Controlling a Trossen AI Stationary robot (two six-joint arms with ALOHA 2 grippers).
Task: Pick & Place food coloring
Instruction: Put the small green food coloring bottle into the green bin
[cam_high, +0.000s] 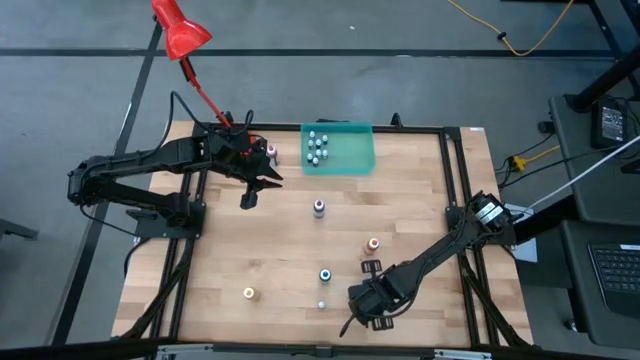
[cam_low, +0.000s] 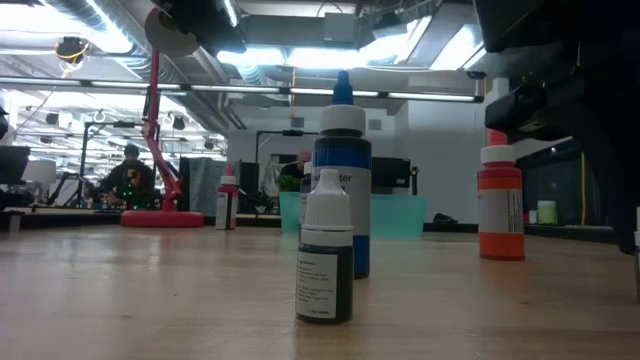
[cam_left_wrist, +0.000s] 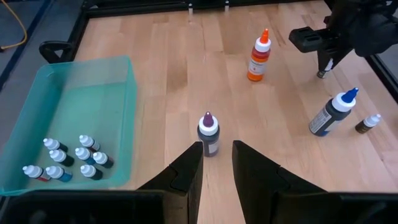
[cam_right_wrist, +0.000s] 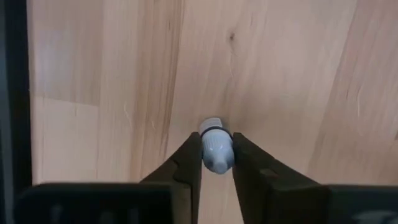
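Observation:
Several small whitish food coloring bottles (cam_high: 317, 147) stand in the teal tray (cam_high: 352, 160). On the table stand the purple (cam_high: 319, 207), red-orange (cam_high: 373, 243), blue (cam_high: 325, 274), yellow (cam_high: 248, 293) and pink (cam_high: 271, 151) bottles, plus one tiny bottle (cam_high: 322, 303). My left gripper (cam_left_wrist: 217, 158) is only slightly open above the table, left of the purple bottle (cam_left_wrist: 208, 132), which shows just ahead of its fingertips. My right gripper (cam_high: 365, 308) is near the table's near edge, shut on another tiny white-capped bottle (cam_right_wrist: 216, 149). My right gripper pinches the tiny bottle by its white cap (cam_right_wrist: 216, 142) between the two fingers (cam_right_wrist: 189, 158), coming from above and pointing down. The cap hides part of the bottle's body. Whether its base is on the table, I cannot tell.
A red desk lamp (cam_high: 180, 30) stands at the table's far left corner, behind the left arm. Black frame rails (cam_high: 455, 200) run along the table's edges. Bare wood lies between the purple bottle and the near group of bottles.

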